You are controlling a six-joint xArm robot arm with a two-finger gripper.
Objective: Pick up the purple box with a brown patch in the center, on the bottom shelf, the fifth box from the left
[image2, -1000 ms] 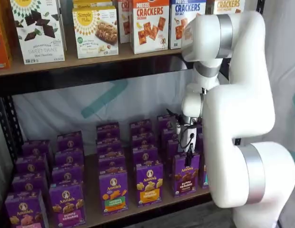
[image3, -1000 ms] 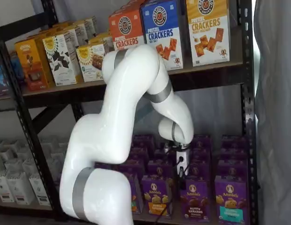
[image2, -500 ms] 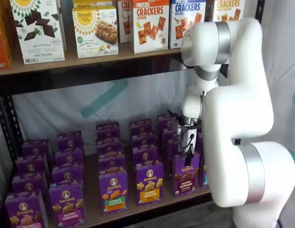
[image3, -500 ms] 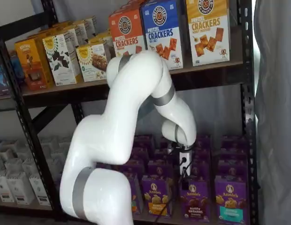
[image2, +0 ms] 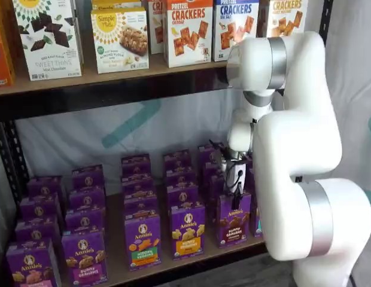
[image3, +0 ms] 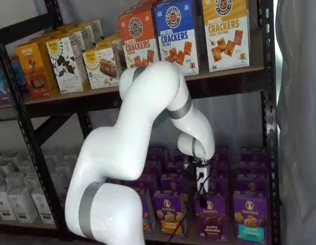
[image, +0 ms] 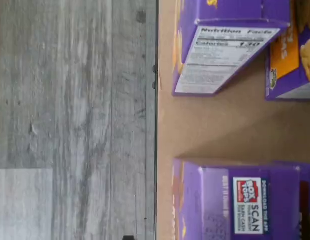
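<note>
The purple box (image2: 233, 220) with a brown label band stands upright in the front row of the bottom shelf (image2: 116, 263), next to a same-sized carton with a yellow band (image2: 188, 232). It also shows in a shelf view (image3: 211, 217). My gripper (image2: 236, 190) hangs just above the purple box's top, black fingers pointing down, also seen in a shelf view (image3: 202, 188). No gap shows between the fingers and no box is in them. The wrist view shows a purple carton's top (image: 235, 200) at the shelf's front edge (image: 165, 130). I cannot tell which carton it is.
Rows of purple cartons (image2: 84, 251) fill the bottom shelf. A teal-band carton (image3: 251, 218) stands right of the purple box. Cracker boxes (image2: 188, 30) stand on the higher board. My white arm (image2: 299, 155) stands in front of the rack's right side. Grey floor (image: 70, 120) lies below.
The arm's elbow has dropped and the gripper has sunk a little toward the top of the brown-band carton. The boxes have not moved.
</note>
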